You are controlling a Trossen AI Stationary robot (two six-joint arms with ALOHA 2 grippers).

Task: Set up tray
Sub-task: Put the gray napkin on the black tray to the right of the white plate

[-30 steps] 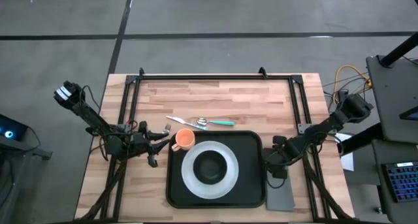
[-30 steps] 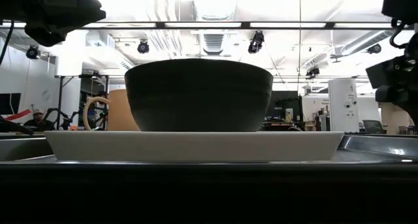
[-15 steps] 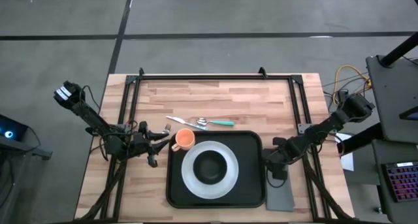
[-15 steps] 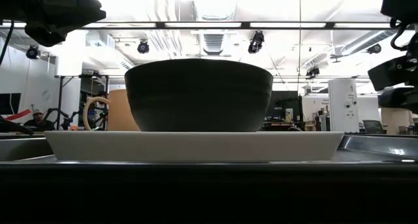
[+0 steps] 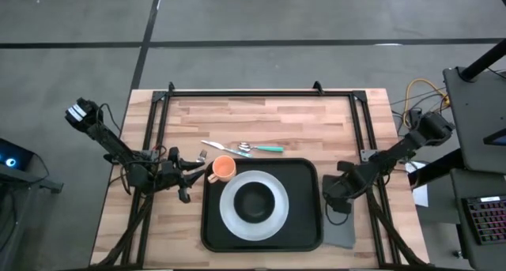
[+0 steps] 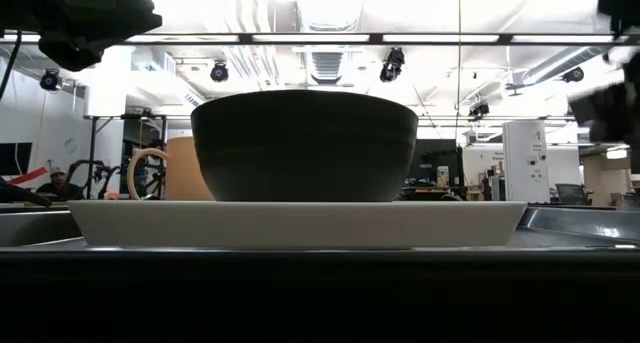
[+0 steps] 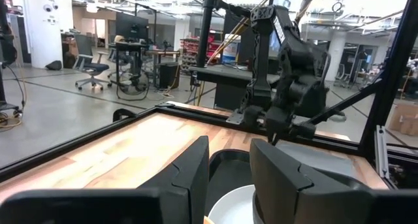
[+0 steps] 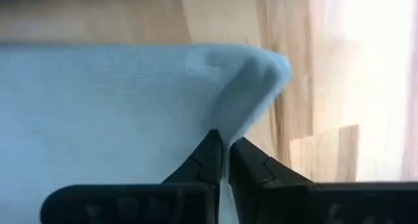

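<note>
The tray [image 5: 304,176] lies flat on the desk [image 5: 261,117] at the middle of its near edge. On it sit a white plate [image 5: 229,216] with a dark bowl [image 5: 254,201] at its centre, and an orange cup [image 5: 223,169] in the tray's far-left corner. A knife [image 5: 217,147] and a teal-handled spoon [image 5: 261,148] lie on the bare wood just beyond the tray's far rim.

The right gripper [image 5: 338,205] is low over the desk's right edge, just beside the tray's right rim, above a grey napkin [image 5: 341,233] near the near-right corner. The high view does not resolve its fingers. The right wrist view does: the fingertips [image 8: 210,157] are pinched together on a raised fold of the napkin [image 8: 111,106], with wood grain showing past the cloth's corner.

The left gripper [image 5: 186,179] is raised by the tray's left rim, near the cup. In the left wrist view its fingers [image 7: 196,168] stand apart with nothing between them; the same view shows the right arm [image 7: 290,80] across the desk.

The low view, level with the desk, shows the bowl [image 6: 303,145] on the plate [image 6: 300,223] in profile and the cup [image 6: 178,169] behind, but neither the napkin nor the cutlery.
</note>
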